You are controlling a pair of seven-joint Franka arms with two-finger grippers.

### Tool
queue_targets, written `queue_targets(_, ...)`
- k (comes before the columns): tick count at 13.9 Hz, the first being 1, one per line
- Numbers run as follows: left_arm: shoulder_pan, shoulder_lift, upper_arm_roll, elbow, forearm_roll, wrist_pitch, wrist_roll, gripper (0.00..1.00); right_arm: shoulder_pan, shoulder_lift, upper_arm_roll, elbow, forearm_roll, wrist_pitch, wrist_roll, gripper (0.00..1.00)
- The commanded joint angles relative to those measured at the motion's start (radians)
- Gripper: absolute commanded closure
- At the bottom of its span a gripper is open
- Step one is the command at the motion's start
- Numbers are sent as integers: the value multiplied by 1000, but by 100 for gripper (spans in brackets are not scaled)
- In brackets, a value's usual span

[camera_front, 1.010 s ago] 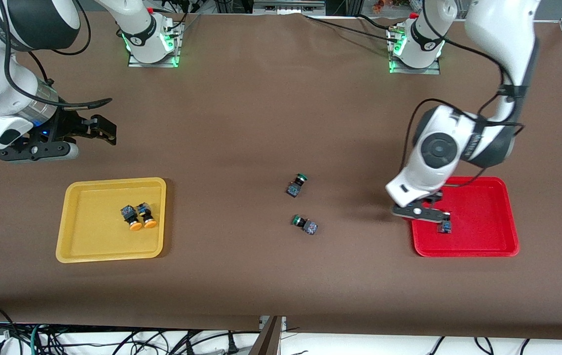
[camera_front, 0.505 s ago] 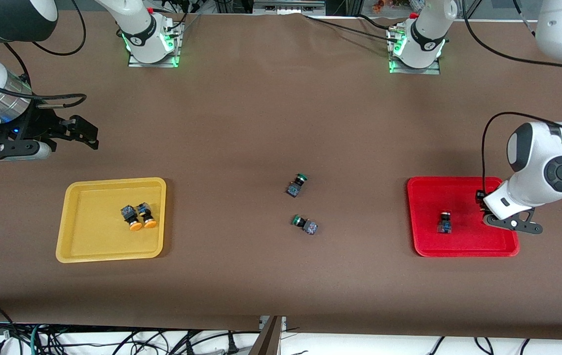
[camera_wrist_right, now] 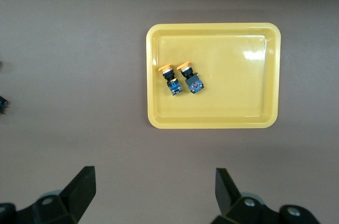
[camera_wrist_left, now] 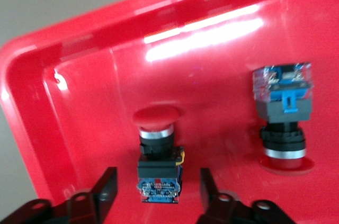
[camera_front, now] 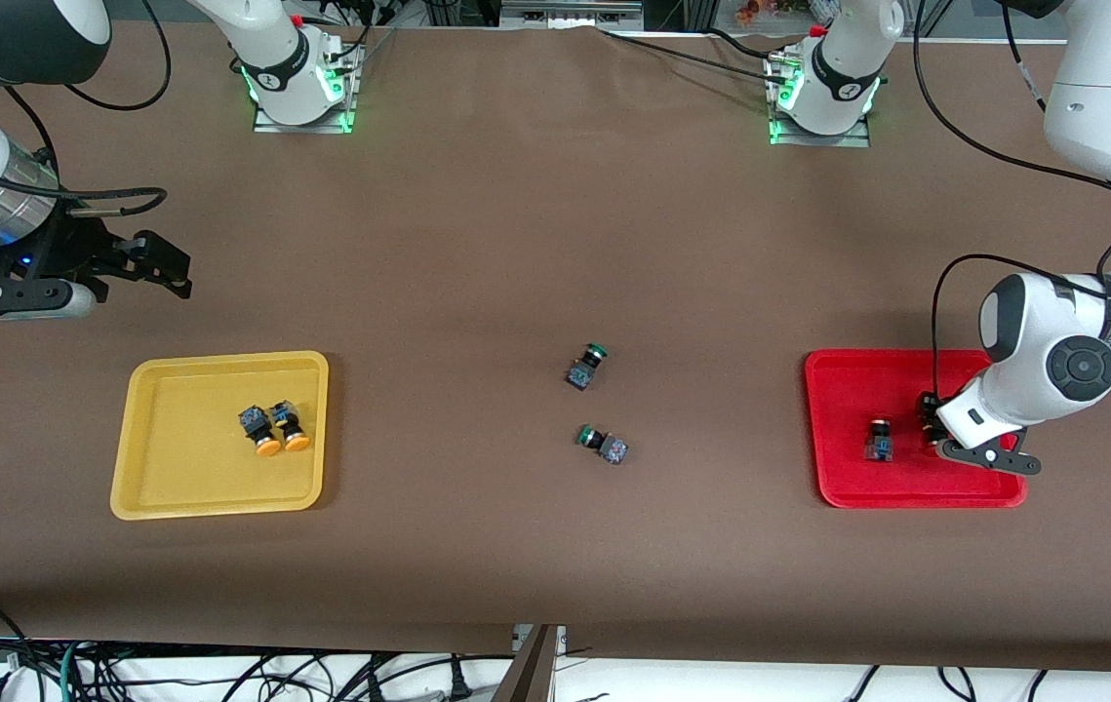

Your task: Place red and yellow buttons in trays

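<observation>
The red tray (camera_front: 843, 385) lies toward the left arm's end of the table and holds two red buttons. One red button (camera_front: 878, 441) lies free in it, and also shows in the left wrist view (camera_wrist_left: 283, 123). My left gripper (camera_front: 928, 421) is low in the tray, open (camera_wrist_left: 158, 192), its fingers either side of the second red button (camera_wrist_left: 158, 166) without touching it. The yellow tray (camera_front: 175, 487) holds two yellow buttons (camera_front: 274, 429), seen also in the right wrist view (camera_wrist_right: 180, 78). My right gripper (camera_front: 170, 265) is open and empty (camera_wrist_right: 156, 181), up over bare table.
Two green-capped buttons (camera_front: 587, 367) (camera_front: 604, 444) lie on the brown table mat between the trays. The arm bases (camera_front: 297, 83) (camera_front: 823, 93) stand along the table edge farthest from the front camera. Cables hang below the table's near edge.
My left gripper went from the free red button to the tray's outer end, then back a little inward, and now straddles the second red button. My right gripper drew outward, then held still.
</observation>
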State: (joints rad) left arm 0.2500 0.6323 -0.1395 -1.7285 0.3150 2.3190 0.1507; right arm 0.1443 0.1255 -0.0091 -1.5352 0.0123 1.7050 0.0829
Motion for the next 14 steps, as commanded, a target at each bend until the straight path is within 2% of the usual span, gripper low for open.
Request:
queue_targets(1,5,-95,-15,1,12,-74,1,0,-8,20,6,30,-37,-7,11,0)
queue_targets(3,14,-193,-78,19,-16,-180,1,0,0,22,8,30,-69,-7,15,0)
queue_targets(5,9,-296,-101,41,-28,-222,-7,0,6,20,11,30,-83,-7,18,0)
queue_targets(6,11,-333,-110,74,-30,-304,-5,0,6,22,11,30,-83,-7,18,0)
queue_targets(9,9,-345,-120,306,-115,-609,-13,0,6,20,12,30,-83,-8,18,0)
queue_targets(12,12,-345,-117,391,-175,-658,-14,0,6,20,11,30,-83,-7,17,0)
queue_targets(14,5,-361,-101,389,-189,-664,-19,0,6,20,12,30,-83,-7,17,0)
